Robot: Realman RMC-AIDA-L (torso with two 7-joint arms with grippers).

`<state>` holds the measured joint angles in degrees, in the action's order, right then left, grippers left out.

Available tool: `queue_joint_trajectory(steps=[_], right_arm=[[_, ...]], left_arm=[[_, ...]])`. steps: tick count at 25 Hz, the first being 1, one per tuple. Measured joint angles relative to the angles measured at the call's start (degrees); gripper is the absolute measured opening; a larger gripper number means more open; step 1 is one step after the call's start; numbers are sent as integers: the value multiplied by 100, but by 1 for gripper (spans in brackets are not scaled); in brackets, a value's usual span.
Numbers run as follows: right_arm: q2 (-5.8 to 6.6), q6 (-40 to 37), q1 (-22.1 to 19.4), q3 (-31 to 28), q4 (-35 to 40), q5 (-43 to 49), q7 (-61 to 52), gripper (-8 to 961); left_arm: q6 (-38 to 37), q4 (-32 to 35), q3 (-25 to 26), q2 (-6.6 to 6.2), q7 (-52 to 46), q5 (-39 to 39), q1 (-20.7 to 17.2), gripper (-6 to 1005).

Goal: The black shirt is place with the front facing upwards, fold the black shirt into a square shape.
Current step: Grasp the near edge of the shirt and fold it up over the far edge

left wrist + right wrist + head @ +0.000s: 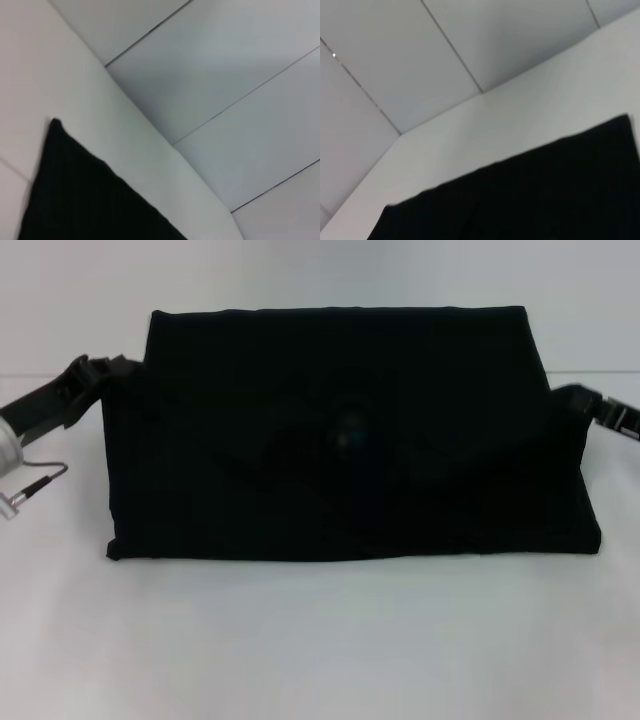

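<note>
So the black shirt (350, 440) is sitting pretty much dead center on the white table (320, 640), already folded into a wide blocky shape: straight front edge, far edge narrower, sides slanting in, and a couple of diagonal folds crossing in the middle. From the head view you get the whole outline, plus the left gripper (95, 375) poking in at the shirt's left edge and the right gripper (585, 405) at the right edge, both right up against the fabric. Can't tell how either claw is set though, the black fingers just melt into the black cloth there. The wrist cams don't help with that at all, no fingers in them. The left wrist view only has a pointed corner of the shirt (80, 195) on the table with the pale panelled wall (225, 75) behind. The right wrist view gives a longer stretch of the shirt's edge (530, 195) and the same kind of wall, which the head view barely shows.
</note>
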<state>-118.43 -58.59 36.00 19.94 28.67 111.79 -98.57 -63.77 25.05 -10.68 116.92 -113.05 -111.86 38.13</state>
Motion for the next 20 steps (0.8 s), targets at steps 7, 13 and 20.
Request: queue_joint_trajectory(steps=[7, 13, 20], right_arm=[[-43, 486, 180, 2, -132, -124, 228, 62], [-101, 1073, 245, 2, -477, -373, 825, 77], [-135, 1535, 329, -1, -851, -754, 1641, 96]], left_arm=[[750, -120, -16, 184, 465, 15, 150, 8], [1683, -308, -14, 375, 1009, 40, 333, 8], [2147, -365, -13, 591, 1730, 64, 581, 14]])
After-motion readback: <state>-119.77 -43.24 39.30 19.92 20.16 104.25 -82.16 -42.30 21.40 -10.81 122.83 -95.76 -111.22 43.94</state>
